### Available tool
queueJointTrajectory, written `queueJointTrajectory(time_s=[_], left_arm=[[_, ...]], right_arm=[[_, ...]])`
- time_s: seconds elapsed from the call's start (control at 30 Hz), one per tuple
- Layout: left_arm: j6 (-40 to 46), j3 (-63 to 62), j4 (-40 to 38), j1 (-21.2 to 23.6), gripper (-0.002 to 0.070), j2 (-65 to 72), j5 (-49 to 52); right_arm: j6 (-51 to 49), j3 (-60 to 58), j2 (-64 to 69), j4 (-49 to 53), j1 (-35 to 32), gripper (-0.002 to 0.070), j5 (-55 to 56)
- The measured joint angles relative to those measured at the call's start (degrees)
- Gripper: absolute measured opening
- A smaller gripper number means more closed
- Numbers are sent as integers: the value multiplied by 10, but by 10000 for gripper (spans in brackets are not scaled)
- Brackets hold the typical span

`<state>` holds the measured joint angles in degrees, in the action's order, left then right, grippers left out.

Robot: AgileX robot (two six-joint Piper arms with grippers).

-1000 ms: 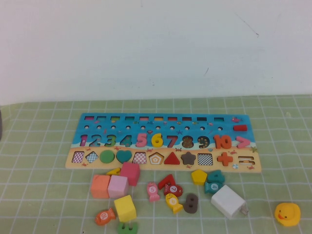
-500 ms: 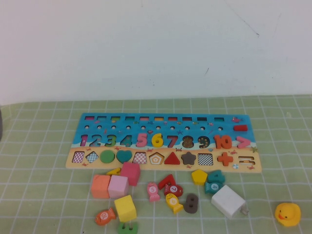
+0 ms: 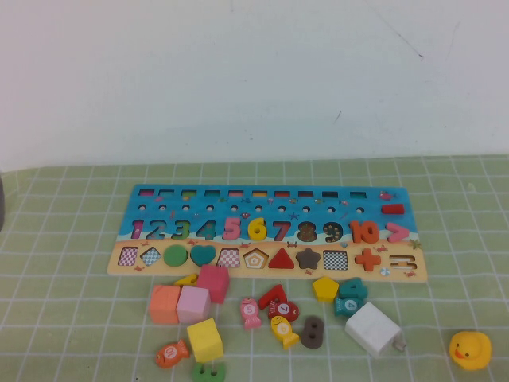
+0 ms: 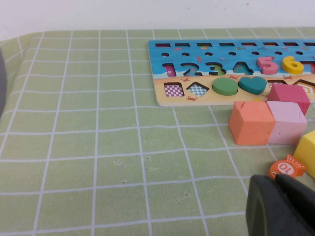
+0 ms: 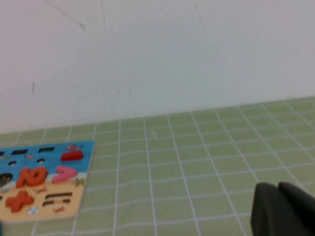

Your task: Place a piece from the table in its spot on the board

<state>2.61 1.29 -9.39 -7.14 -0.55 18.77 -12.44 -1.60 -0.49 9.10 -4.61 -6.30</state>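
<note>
1. The table (image 3: 64, 239), under its light green gridded cloth, spreads beneath both grippers; neither arm shows in the high view.
2. The board (image 3: 266, 274) lies flat on the cloth, beyond the left gripper and off to one side of the right gripper, touching neither.
3. The left gripper (image 4: 283, 206) hangs well above the cloth at the near left of the toy cluster. Only a dark part of it shows at the edge of its wrist view, and I cannot tell whether it is apart or together.
4. The right gripper (image 5: 285, 209) sits over bare cloth past the board's right end, also a dark edge only; its state cannot be told either.
5. An orange cube (image 4: 251, 123) and a pink cube (image 4: 286, 122) stand touching, between the left gripper and the board.
6. The piece (image 3: 256, 229), the yellow "6", rests in the board's numeral row between the pink 5 and the red 7, well away from both grippers.
7. An orange fish (image 4: 287, 167) lies just ahead of the left gripper.
</note>
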Motion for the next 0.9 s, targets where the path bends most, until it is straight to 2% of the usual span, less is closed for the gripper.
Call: queueJointTrajectory(time_s=[0.33,0.47,0.57,0.77,0.9], left_arm=[[0,0,0,0,-1,0,0],[0,0,0,0,-1,0,0],[0,0,0,0,-1,0,0],[0,0,0,0,-1,0,0],[0,0,0,0,-1,0,0]], right_arm=[[114,-1,0,-150,0,-1,-76],[143,-1,0,-158,0,-1,-96],[118,-1,0,-124,6,-1,-112],[8,0,0,-53,44,-1,-127],[-12,0,0,-39,52,-1,-132]])
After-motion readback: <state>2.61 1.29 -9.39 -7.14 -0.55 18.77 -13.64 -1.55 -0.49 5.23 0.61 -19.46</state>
